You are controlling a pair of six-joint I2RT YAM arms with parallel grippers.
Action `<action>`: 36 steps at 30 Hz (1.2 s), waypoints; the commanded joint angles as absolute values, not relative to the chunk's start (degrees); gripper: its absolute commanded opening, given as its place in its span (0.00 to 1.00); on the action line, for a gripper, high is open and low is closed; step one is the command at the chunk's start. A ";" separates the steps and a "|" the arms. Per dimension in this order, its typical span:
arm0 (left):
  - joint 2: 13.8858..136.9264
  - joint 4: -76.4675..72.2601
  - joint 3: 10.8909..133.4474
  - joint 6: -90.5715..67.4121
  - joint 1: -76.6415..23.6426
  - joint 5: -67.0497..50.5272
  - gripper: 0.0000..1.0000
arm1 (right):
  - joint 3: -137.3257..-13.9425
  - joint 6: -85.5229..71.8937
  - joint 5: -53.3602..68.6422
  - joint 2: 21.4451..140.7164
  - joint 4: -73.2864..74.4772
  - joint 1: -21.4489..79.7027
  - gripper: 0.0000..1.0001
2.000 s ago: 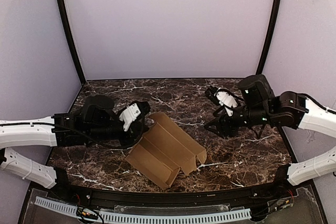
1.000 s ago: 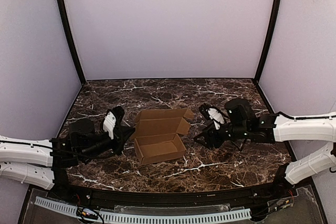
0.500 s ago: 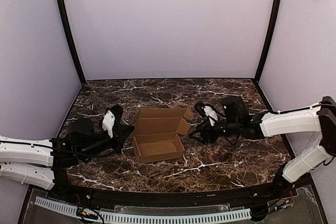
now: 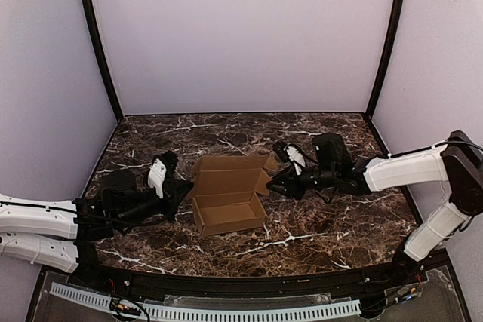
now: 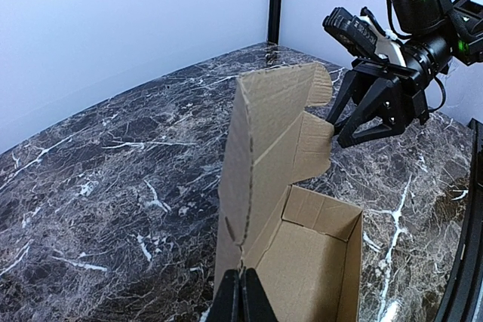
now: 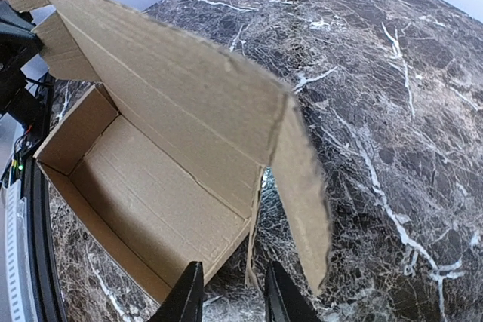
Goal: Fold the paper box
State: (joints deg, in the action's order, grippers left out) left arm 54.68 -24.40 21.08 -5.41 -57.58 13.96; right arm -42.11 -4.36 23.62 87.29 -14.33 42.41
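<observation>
shows the paper box [image 4: 226,205] in the middle of the dark stone table [image 4: 324,224], bottom down, lid up at the back. pinches the lid's left edge with the left gripper [image 4: 183,188], shut tight. has the right gripper [image 4: 273,185] at the right side flap, fingers [image 6: 189,295] partly apart, one on each side of it. cannot tell if touching.

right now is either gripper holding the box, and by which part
The left gripper pinches the box by the low end edge of its raised lid. The right gripper only straddles the other end, jaws open.
</observation>
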 commanded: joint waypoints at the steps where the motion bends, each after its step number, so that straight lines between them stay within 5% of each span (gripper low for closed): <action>1: 54.45 -25.27 19.94 -6.42 -57.21 13.13 0.00 | -43.20 -3.92 25.28 88.21 -17.09 42.01 0.24; 10: 54.12 -25.81 19.56 -7.35 -57.10 11.89 0.01 | -43.56 -4.66 25.07 90.14 -18.40 42.00 0.19; 18: 53.52 -24.96 19.43 -7.30 -57.12 12.03 0.00 | -43.44 -4.70 25.38 90.24 -19.93 42.01 0.01; 25: 53.06 -21.70 20.11 -7.82 -57.02 13.19 0.02 | -43.24 -3.33 25.94 88.18 -17.57 42.01 0.00; 36: 49.52 -8.69 24.67 -7.74 -56.87 15.76 0.46 | -41.94 1.55 21.78 83.52 -7.95 44.13 0.00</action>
State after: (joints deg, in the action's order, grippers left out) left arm 50.87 -15.27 21.61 -7.81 -57.23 15.22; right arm -42.41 -1.28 23.99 85.80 -11.44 42.76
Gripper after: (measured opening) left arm 0.427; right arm 0.006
